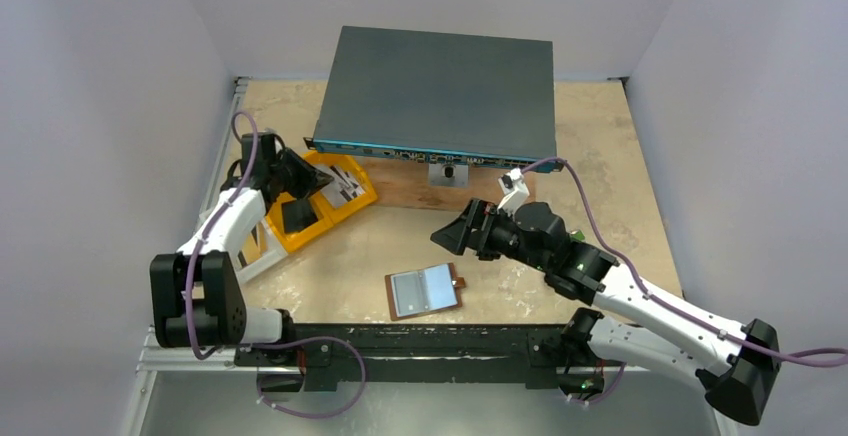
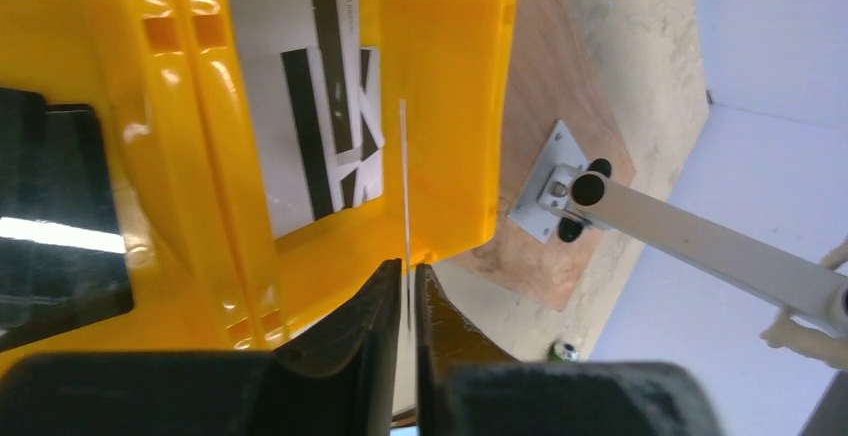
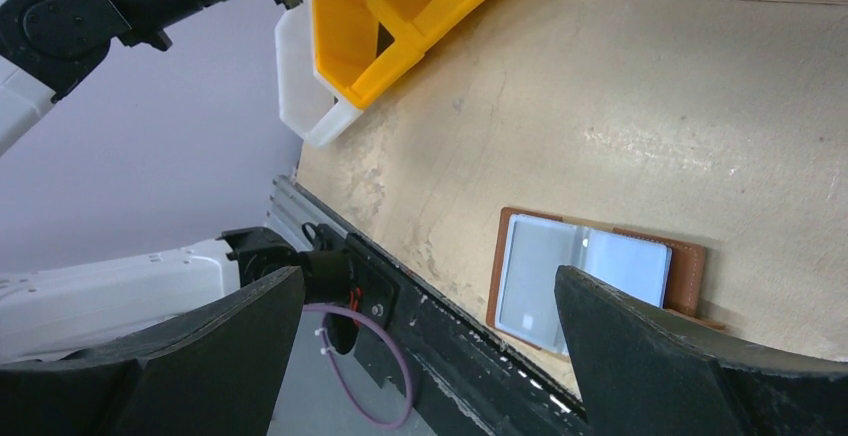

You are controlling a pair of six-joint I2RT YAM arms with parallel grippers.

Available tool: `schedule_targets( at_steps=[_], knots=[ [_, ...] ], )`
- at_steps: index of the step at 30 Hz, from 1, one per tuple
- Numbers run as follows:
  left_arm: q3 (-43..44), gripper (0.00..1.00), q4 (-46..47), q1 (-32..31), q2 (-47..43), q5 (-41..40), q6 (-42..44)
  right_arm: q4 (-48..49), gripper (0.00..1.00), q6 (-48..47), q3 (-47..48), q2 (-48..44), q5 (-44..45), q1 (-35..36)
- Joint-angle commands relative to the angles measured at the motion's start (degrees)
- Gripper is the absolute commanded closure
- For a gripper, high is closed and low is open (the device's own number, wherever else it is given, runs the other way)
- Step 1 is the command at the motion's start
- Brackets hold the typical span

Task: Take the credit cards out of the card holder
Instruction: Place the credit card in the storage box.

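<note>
Card (image 2: 405,206), likely light, stiff and slick: grip one edge, where left fingers (image 2: 365,341) clamp it; right fingers (image 3: 650,356) stand apart.

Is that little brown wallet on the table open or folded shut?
Open. The wallet lies spread flat, its pale clear pockets facing up.

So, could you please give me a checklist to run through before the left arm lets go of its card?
1. The left gripper is shut on the card: ok.
2. The card hangs over the yellow tray, beside the other cards: ok.
3. The right gripper is open, touching nothing: ok.
4. The wallet lies open on the table: ok.
5. The wallet pockets are emptied: cannot tell.
</note>
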Motion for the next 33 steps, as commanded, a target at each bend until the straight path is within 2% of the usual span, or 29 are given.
schedule_targets(
  at_steps=[1, 3, 5, 14, 22, 25, 33],
  knots=[
    [2.7, 0.79, 2.6, 0.3, 0.5, 3.9, 0.6, 0.7, 0.01, -1.3, 3.0, 1.1, 0.9, 0.0],
    [2.2, 0.66, 1.7, 0.3, -0.6, 3.7, 0.8, 0.7, 0.01, -1.4, 2.9, 1.5, 2.2, 0.0],
    [2.0, 0.61, -0.7, 0.3, -2.4, 2.9, 1.7, 0.6, 0.01, -1.5, 2.9, 2.0, 2.6, 0.0],
    [0.4, 0.58, -9.4, 0.4, -11.6, -0.2, 5.5, -0.6, 0.01, -2.7, 3.6, 4.6, 4.6, -0.1],
    [-4.9, 0.58, -11.8, -0.2, -18.3, 3.2, 6.6, -1.4, 0.01, -4.2, 4.8, 7.8, 4.2, 0.1],
    [-6.9, 0.58, -14.0, -3.2, -21.5, 3.0, 7.1, -1.8, 0.01, -4.2, 4.9, 8.9, 4.6, 0.9],
    [-12.8, 0.58, -15.9, -19.6, -28.2, -1.3, 3.5, -1.2, 0.01, -3.6, 4.4, 13.6, 8.0, 5.6]
  ],
)
